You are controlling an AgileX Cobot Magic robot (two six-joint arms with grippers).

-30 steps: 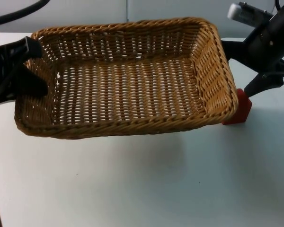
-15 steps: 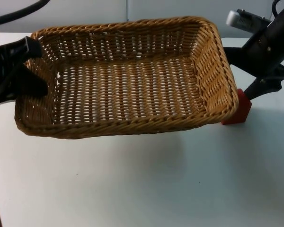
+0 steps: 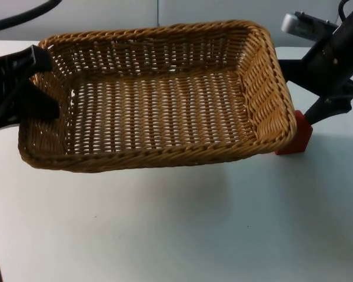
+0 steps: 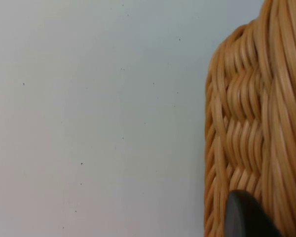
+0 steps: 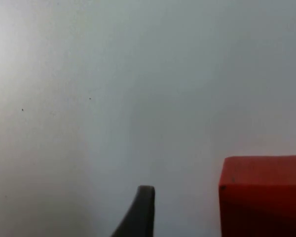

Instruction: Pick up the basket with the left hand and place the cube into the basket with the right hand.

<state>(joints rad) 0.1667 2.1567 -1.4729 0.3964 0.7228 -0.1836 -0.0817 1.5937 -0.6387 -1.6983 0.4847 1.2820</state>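
Now, with your left tool [image 3: 32,82] pinching the basket [image 3: 159,94] rim aloft, centre your spread right tool [image 3: 317,111] over the red cube [image 3: 299,138] before closing.

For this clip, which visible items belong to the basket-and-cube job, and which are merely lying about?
Part of the job:
- woven wicker basket, lifted at its end by the left gripper
- red cube, on the table beside the basket's corner
- right gripper, just above the cube

Just there:
- white table top
- grey partition wall
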